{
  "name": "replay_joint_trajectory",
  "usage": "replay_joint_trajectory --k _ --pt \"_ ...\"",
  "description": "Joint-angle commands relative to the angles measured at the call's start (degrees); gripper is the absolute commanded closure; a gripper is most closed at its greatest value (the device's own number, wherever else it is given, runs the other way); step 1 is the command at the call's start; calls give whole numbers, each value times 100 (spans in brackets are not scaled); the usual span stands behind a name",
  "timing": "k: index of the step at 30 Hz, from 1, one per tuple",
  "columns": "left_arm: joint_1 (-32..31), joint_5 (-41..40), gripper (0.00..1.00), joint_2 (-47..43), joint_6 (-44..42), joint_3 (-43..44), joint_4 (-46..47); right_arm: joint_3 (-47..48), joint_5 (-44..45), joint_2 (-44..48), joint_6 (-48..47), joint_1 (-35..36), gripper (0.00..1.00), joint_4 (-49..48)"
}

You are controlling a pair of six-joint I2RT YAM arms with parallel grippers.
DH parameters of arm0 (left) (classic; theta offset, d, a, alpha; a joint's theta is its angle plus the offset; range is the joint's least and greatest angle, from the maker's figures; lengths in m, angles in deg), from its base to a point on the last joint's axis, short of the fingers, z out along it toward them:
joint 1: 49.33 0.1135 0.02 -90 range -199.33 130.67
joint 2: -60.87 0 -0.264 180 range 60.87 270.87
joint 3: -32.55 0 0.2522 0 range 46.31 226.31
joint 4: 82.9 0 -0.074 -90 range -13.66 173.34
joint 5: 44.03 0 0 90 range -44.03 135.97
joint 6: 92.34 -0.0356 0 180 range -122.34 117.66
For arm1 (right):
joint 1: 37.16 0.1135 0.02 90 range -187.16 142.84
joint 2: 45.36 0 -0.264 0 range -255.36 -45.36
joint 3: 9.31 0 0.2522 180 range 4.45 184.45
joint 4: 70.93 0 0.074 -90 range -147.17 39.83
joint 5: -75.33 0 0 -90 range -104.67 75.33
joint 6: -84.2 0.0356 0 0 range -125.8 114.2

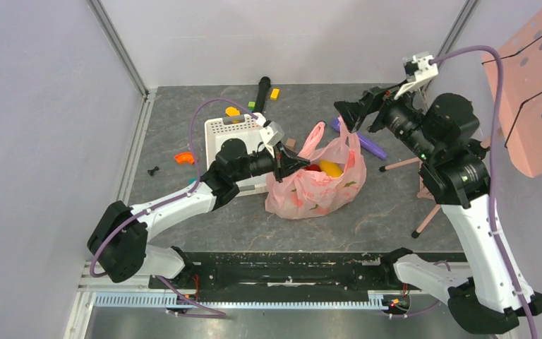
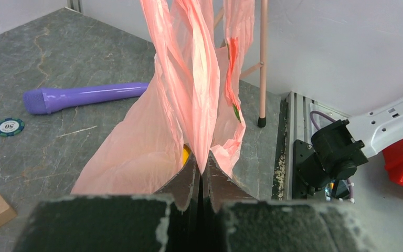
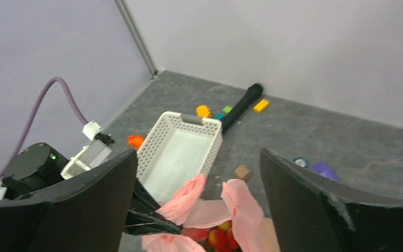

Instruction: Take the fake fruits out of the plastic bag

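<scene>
The pink plastic bag (image 1: 317,185) stands at the table's middle, its mouth gaping upward. Inside it show fake fruits: a yellow one (image 1: 329,168) and a red one (image 1: 313,168); red and yellow fruits (image 3: 218,239) also show from above. My left gripper (image 1: 298,161) is shut on the bag's left rim, and the film (image 2: 189,94) rises straight out of its tips (image 2: 202,165). A sliver of yellow fruit (image 2: 186,154) peeks beside them. My right gripper (image 1: 346,116) hovers open above and behind the bag's handles (image 3: 239,194), its wide fingers (image 3: 315,205) empty.
A white basket (image 1: 233,134) sits just left of the bag. A purple cylinder (image 1: 367,143) lies to its right and a black cylinder (image 1: 262,92) behind. Small blocks (image 1: 274,93) and a poker chip (image 2: 9,126) are scattered about. A pink perforated panel (image 1: 536,92) on thin legs stands at the right.
</scene>
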Motion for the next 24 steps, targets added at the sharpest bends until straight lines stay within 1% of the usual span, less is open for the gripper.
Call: replay_joint_trajectory --k 1,2,4,5,7,9,12,15,19,22,24 --pt "-26 -76 96 -198 -259 230 -68 -53 -30 -119 457 275 24 92" --pt "-31 -84 96 -203 -260 226 -67 -71 101 -130 487 429 37 118" --pt "-33 -85 96 -202 -268 222 -77 -58 328 -207 506 754 58 219" --pt "-33 -81 96 -203 -268 209 -83 -55 458 -254 514 925 71 272" --pt "-33 -80 97 -201 -268 185 -88 -56 778 -390 513 1333 87 346" --pt "-41 -101 97 -208 -268 157 -80 -93 1193 -526 494 1645 100 465" --pt "-42 -170 97 -266 -283 106 -83 -358 1859 -571 496 1907 100 632" --pt "-42 -240 97 -288 -320 85 -117 -749 2490 -548 493 2007 100 878" --pt "-42 -289 97 -306 -361 112 -196 -1454 2703 -523 549 2008 100 998" --pt "-42 -313 98 -316 -357 104 -203 -2045 2691 -389 568 2009 100 744" --pt "-42 -322 98 -311 -326 104 -208 -2281 2931 -336 608 2008 100 649"
